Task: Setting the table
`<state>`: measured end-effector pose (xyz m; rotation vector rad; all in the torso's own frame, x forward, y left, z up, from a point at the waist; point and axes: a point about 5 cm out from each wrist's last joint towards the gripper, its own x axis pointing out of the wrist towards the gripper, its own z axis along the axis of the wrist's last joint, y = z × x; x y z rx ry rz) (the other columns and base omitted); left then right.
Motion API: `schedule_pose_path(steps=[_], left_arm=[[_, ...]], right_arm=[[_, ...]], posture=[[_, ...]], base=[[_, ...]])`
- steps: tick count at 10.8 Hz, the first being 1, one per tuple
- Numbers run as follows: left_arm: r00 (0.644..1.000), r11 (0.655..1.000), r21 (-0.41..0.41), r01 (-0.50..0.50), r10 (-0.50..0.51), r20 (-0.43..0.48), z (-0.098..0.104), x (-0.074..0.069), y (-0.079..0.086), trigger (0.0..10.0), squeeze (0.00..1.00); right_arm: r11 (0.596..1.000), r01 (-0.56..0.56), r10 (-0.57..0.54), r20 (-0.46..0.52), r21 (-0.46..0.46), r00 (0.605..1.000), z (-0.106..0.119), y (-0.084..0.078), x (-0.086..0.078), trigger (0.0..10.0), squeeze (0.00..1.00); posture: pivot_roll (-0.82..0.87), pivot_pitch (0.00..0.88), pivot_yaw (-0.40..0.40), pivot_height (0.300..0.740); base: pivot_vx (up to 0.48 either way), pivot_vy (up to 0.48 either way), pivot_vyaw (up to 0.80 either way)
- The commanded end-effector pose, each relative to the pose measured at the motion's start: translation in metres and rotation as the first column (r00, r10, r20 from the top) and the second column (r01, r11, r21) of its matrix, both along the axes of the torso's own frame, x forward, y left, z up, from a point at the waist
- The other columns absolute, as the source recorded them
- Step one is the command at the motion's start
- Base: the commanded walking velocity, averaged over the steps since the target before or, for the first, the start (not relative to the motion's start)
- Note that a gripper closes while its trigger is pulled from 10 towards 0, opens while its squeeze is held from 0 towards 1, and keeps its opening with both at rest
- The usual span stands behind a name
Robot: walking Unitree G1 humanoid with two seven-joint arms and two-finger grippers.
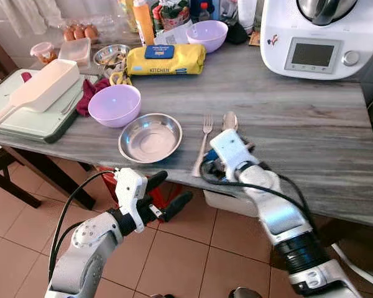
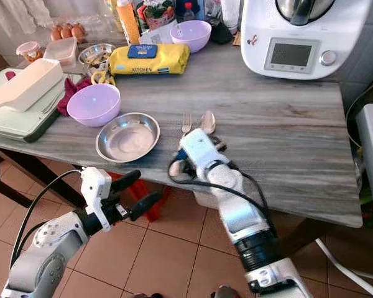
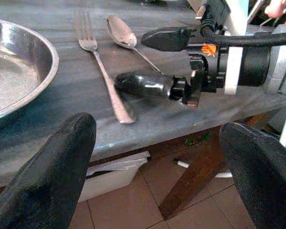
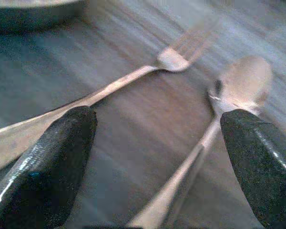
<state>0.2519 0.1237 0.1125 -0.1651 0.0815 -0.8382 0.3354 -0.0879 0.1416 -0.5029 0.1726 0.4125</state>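
1. Cutlery is laid near the front edge of a grey wood-grain table [image 1: 311, 124]: a fork [image 1: 203, 141] and a spoon [image 1: 229, 120] are seen side by side, apart, just right of a steel dish [image 1: 150, 137].
2. The right gripper [image 3: 155, 62] is held low over the table edge at the handle ends of the fork and spoon; its fingers [image 4: 47, 157] are spread, with the spoon handle passing between them and the fork handle passing under one fingertip, and nothing is pinched.
3. The left gripper [image 1: 168, 192] is held just in front of the table's front edge, over the tiled floor [image 1: 174, 254], with its fingers spread and nothing between them.
4. A purple bowl [image 1: 114, 104] is placed just behind the steel dish, and a second purple bowl [image 1: 206, 35] is set further back.
5. A yellow packet [image 1: 165, 59], a green tray [image 1: 25, 121] carrying a white scoop [image 1: 40, 90], and a white kitchen machine [image 1: 320, 37] are also seen on the table.
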Motion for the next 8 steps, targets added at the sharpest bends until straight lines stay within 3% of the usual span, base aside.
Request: schedule_pose_path(steps=[1,5,8], left_arm=[[1.000,1.000,0.017,-0.002,0.002,0.003,0.001,0.000,0.002,10.0,0.00],[1.000,1.000,0.018,-0.003,0.003,0.003,0.000,0.000,0.001,10.0,0.00],[1.000,1.000,0.017,-0.003,0.003,0.006,0.000,0.001,0.001,10.0,0.00]], right_arm=[[0.999,-0.031,0.031,-0.007,0.010,0.999,0.000,0.008,0.001,10.0,0.00],[1.000,-0.027,0.027,0.023,-0.014,0.999,0.007,0.003,-0.002,10.0,0.00],[0.997,0.058,-0.053,0.097,-0.052,0.994,0.020,-0.023,-0.003,10.0,0.00]], posture=[[-0.09,0.139,0.129,0.740],[-0.09,0.138,0.130,0.740],[-0.10,0.137,0.135,0.740]], base=[[0.000,0.000,0.00],[0.000,0.000,0.00],[0.000,0.000,0.00]])
